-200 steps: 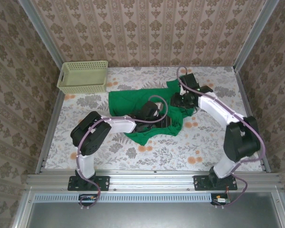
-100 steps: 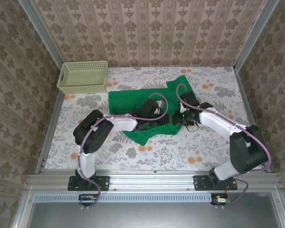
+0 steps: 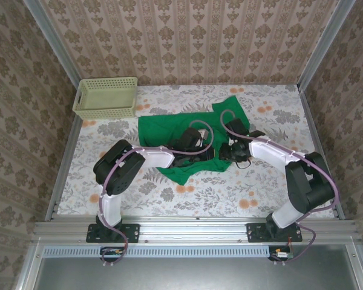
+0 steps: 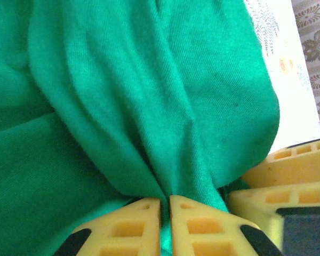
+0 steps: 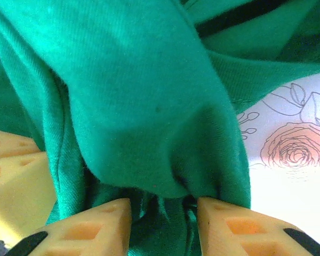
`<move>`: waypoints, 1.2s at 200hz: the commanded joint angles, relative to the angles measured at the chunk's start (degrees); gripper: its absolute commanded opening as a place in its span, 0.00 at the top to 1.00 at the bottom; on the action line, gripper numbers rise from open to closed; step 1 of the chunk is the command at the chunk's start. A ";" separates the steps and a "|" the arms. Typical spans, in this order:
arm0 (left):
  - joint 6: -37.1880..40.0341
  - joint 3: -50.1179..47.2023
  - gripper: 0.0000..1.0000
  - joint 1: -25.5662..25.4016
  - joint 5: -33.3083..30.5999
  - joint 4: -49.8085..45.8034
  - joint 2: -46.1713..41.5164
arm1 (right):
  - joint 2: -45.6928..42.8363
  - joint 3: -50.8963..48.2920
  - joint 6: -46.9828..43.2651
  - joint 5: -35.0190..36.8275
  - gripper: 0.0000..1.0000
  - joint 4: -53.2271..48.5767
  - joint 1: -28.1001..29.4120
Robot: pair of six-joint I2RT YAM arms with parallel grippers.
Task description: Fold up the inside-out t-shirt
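The green t-shirt (image 3: 163, 130) lies crumpled near the middle of the flower-patterned table (image 3: 260, 181), almost touching the pale basket (image 3: 104, 109) in the far left corner. Both arms reach in over the shirt's near right edge, and the two grippers meet there just beside each other. In the left wrist view the left gripper (image 4: 165, 201) has its yellow fingers (image 4: 133, 224) almost together, pinching a thin fold of the cloth that fans out from the tips. The right gripper's fingers (image 4: 288, 176) show close at the right of that view. In the right wrist view the right gripper (image 5: 162, 205) has its jaws partly apart, with a thick wad of shirt filling the gap and draping over the tips. Whether they clamp it firmly I cannot tell.
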 commanded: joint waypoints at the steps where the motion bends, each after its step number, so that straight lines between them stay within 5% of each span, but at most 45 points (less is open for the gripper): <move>1: -0.73 -0.51 0.87 0.04 1.11 1.68 1.55 | 1.74 -0.18 0.51 -0.60 0.66 -0.19 0.83; 58: -0.17 -0.53 0.86 -0.13 0.30 0.53 1.90 | -5.31 2.31 -1.65 7.11 1.00 -6.94 2.88; 126: 0.35 1.64 0.66 -0.34 -3.25 -5.24 4.75 | -26.62 -2.56 -0.47 20.80 1.00 -15.55 5.78; 184: 0.17 1.51 0.65 -0.22 -4.56 -8.08 4.81 | -35.14 -9.36 7.83 23.17 1.00 -17.82 5.40; 240: 4.47 -2.55 0.56 -0.62 -12.50 -21.83 -10.96 | -40.73 -4.50 11.81 22.49 1.00 -13.79 2.89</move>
